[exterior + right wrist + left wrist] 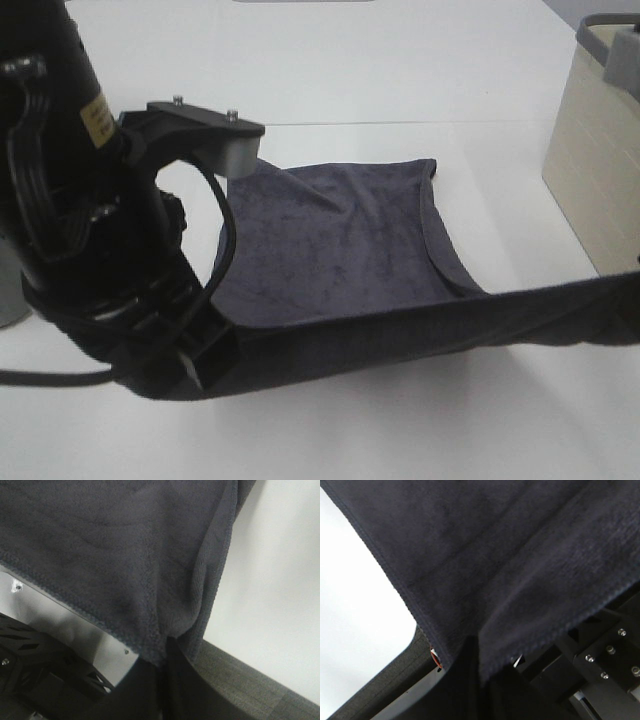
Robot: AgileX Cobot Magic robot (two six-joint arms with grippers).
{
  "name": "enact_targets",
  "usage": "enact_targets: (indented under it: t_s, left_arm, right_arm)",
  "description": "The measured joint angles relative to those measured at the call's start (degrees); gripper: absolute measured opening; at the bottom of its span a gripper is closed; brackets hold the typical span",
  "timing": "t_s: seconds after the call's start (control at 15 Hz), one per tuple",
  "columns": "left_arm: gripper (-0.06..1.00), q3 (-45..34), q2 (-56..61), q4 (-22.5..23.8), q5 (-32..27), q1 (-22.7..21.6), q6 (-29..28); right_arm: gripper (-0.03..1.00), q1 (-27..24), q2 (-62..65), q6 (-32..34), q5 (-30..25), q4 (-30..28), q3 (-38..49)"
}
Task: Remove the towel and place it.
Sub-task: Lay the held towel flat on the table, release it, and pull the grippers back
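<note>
We're pinching the towel by its near hem, left gripper at 7 o'clock, right gripper past 4, both clenched on cloth. We're stretching it taut so the far half is lying flat on the table.

White table, dark grey towel partly spread on it, beige basket standing at right edge

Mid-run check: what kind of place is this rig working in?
Probably a lab test bench rather than a home: a plain white tabletop, a black robot arm over it, and just props, a dark charcoal-grey terry towel and a beige grid-textured basket with a grey rim.
</note>
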State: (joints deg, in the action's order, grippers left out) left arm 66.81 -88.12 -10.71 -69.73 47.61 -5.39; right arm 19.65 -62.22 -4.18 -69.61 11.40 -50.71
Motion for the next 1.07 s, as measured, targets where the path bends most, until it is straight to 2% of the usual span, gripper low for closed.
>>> enact_targets:
  t_s: [0.4,0.67,0.8,1.07]
  left_arm:
    - [0.00,-9.17,-0.06,-7.91,1.32,3.61,0.46]
    - [0.00,-9.91,-3.15,-9.22,3.90,3.72,2.01]
    - [0.00,-9.91,-8.19,-11.34,5.96,3.72,4.81]
    - [0.00,-9.91,-12.78,-13.18,7.10,3.72,7.68]
  right_arm:
    - [0.01,0.00,0.46,-0.06,0.06,1.78,8.42]
    - [0.01,0.00,0.46,-0.29,0.11,2.29,11.23]
    - [0.01,0.00,-0.40,-0.34,0.29,3.32,15.76]
    - [0.01,0.00,-4.47,-0.69,3.21,4.35,16.84]
